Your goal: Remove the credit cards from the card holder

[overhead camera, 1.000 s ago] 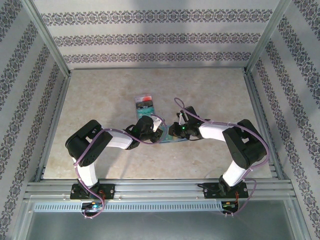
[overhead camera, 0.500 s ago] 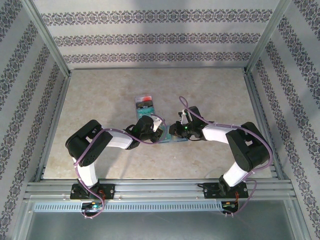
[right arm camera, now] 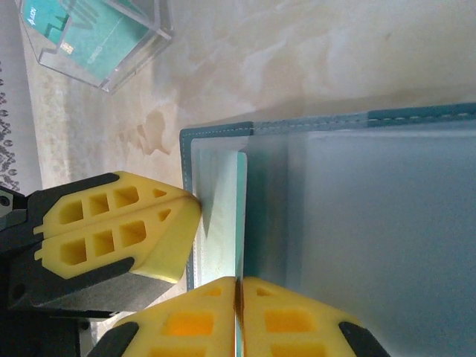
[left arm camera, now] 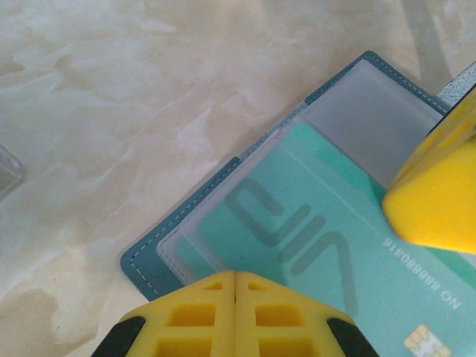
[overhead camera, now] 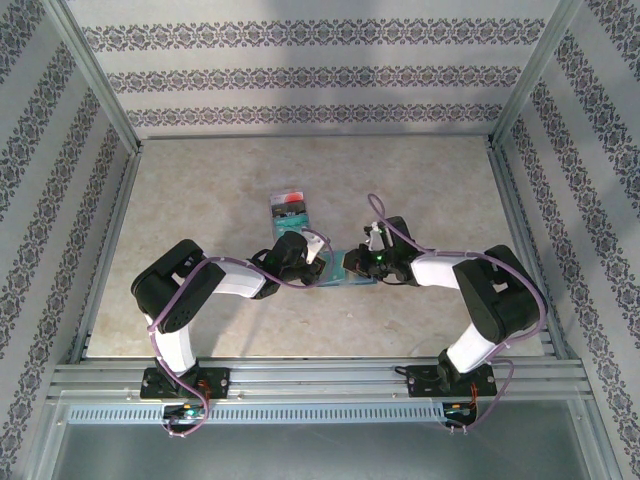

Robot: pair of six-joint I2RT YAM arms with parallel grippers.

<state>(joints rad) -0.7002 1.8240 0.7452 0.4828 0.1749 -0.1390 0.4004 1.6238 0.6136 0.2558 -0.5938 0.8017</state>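
Beyond card holder [left arm camera: 149,258] edge, open tabletop [left arm camera: 111,111].

From above, can make out just a teal sliver of the card holder [overhead camera: 338,277] between the two wrists covering it, and cannot tell the contents of the clear box [overhead camera: 290,208] beyond red and dark patches, too small. From the left wrist, loses the teal-green card [left arm camera: 320,245] past the bottom and right edges, under the left gripper [left arm camera: 236,286] and behind a yellow fingertip [left arm camera: 439,193] of the right gripper [right arm camera: 239,288]. From the right wrist, cannot tell a pinch on that card from a mere touch at the seam of the closed fingers
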